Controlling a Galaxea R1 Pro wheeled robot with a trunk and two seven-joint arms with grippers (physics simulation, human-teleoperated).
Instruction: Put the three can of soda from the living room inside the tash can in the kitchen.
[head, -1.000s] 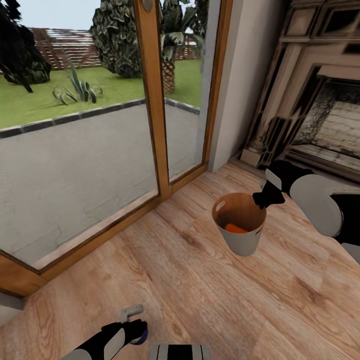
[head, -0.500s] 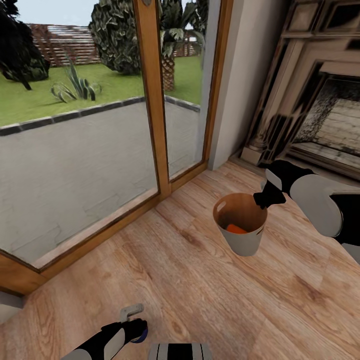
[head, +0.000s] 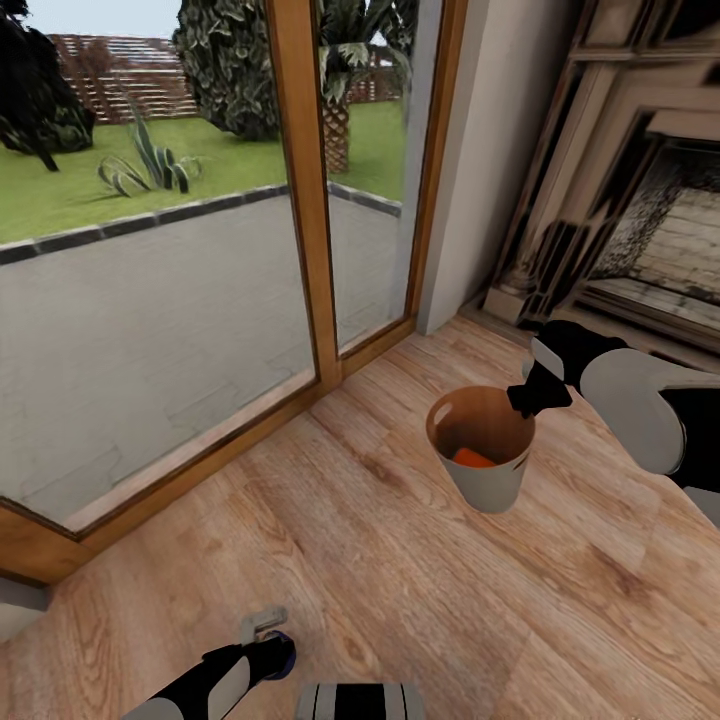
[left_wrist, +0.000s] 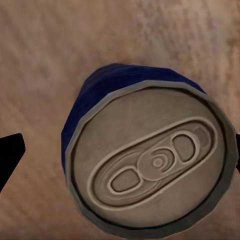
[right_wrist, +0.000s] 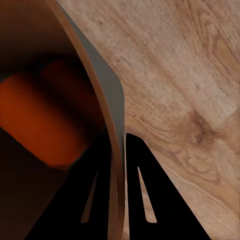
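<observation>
The tash can (head: 488, 478), pale grey outside and copper-brown inside, hangs just above the wood floor at centre right of the head view. My right gripper (head: 527, 398) is shut on its rim, one finger inside the wall and one outside (right_wrist: 150, 200). An orange can of soda (head: 472, 458) lies in the bottom, and it is also seen past the bin wall (right_wrist: 102, 95) as an orange can (right_wrist: 45, 120). My left gripper (head: 268, 640), low at the front, is open around the dark blue can (left_wrist: 150, 160), whose silvery top faces the wrist camera. A third can lies in shadow beside the orange one in the bin.
A tall glass door with a wooden frame (head: 305, 200) runs along the left, with a paved yard and garden behind it. A pale wall corner (head: 470, 170) and the fireplace surround (head: 620, 190) stand at the right. Light wood floor (head: 380, 580) stretches between them.
The door frame, garden and fireplace have drifted slightly in the picture, so the camera has moved. My right gripper keeps its hold, and the bin stays in the same spot relative to me.
</observation>
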